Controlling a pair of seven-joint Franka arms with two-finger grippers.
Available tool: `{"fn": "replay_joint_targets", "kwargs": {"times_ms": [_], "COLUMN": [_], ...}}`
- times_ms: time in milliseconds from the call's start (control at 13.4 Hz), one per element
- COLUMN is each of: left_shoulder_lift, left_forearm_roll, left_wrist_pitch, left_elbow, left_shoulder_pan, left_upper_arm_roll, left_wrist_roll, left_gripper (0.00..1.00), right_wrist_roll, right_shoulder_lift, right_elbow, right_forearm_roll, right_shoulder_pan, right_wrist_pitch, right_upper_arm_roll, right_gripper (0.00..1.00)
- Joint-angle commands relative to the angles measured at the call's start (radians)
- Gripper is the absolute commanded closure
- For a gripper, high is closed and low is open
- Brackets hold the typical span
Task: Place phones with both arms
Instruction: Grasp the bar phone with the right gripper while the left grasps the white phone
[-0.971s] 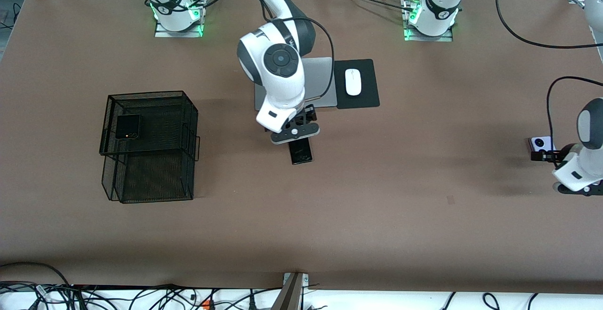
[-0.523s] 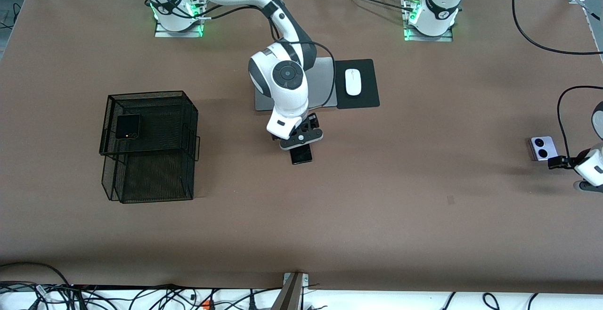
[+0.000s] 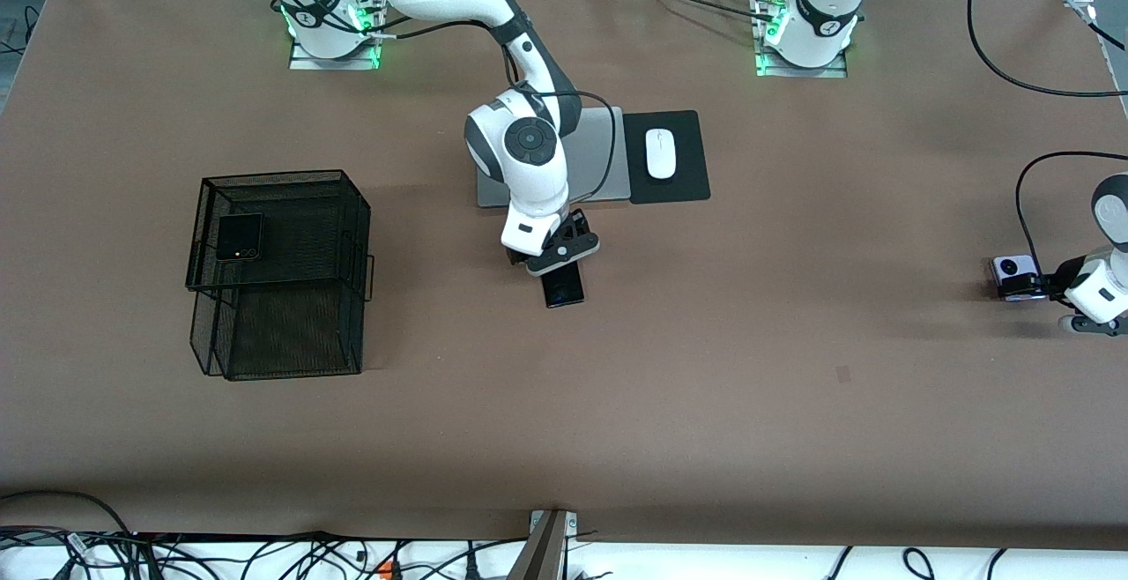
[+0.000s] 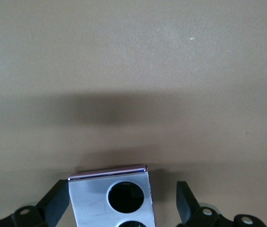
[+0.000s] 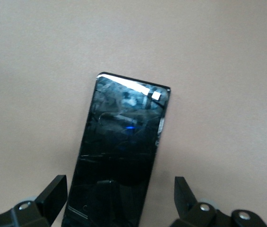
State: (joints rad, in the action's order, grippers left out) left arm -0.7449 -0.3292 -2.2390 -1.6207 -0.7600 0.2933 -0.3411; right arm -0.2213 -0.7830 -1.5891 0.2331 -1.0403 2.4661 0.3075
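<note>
While both pincers stand spread and grasp nothing, I have two phones lined up for pickup. My right pincer (image 3: 553,256) is low over the long slim black phone (image 3: 562,284), which lies flat on the tabletop (image 3: 705,368) just nearer the front camera than the silver laptop (image 3: 599,157); the right wrist view shows its fingers (image 5: 53,194) straddling the slab's width. My left pincer (image 3: 1038,285) is at the lilac-white phone (image 3: 1011,273) at the left arm's end of the tabletop, one finger (image 4: 57,203) on each side of it.

Both phones look to me rigid, glossy and slippery, with glass that could crack, so I would pinch across the narrow side edges, near the middle, and gently. The slab is thin, so the fingertips must come down to the brown surface, which looks matte and flat.

The small black phone (image 3: 240,237) already lies on the mesh basket (image 3: 352,210) toward the right arm's end. There is plenty of open room around both pickups; the mouse (image 3: 660,153) sits well clear.
</note>
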Motion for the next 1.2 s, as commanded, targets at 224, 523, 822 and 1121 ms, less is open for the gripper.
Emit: {"fn": "replay_joint_targets", "kwargs": {"times_ms": [224, 523, 822, 1121], "left_shoulder_lift": [-0.002, -0.002, -0.002, -0.004], "left_forearm_roll": [0.027, 0.026, 0.027, 0.026], "left_wrist_pitch": [-0.06, -0.137, -0.139, -0.137], "left_elbow": [-0.04, -0.082, -0.094, -0.107], "left_shoulder_pan": [-0.041, -0.056, -0.062, -0.064], "left_upper_arm_roll": [0.015, 0.013, 0.013, 0.013], "left_wrist_roll": [-0.032, -0.03, -0.016, -0.013], "left_gripper": [0.0, 0.0, 0.0, 0.42], "right_wrist_roll": [0.007, 0.007, 0.01, -0.044], "right_shoulder_lift": [-0.021, -0.053, -0.05, 0.005], "right_elbow": [-0.023, -0.02, -0.015, 0.047], "right_forearm_roll": [0.012, 0.052, 0.094, 0.1], "right_shoulder_pan": [0.002, -0.001, 0.002, 0.002], "right_wrist_pitch": [0.051, 0.091, 0.083, -0.083], "right_upper_arm_roll": [-0.022, -0.024, -0.024, -0.013], "right_gripper": [0.0, 0.0, 0.6, 0.66]}}
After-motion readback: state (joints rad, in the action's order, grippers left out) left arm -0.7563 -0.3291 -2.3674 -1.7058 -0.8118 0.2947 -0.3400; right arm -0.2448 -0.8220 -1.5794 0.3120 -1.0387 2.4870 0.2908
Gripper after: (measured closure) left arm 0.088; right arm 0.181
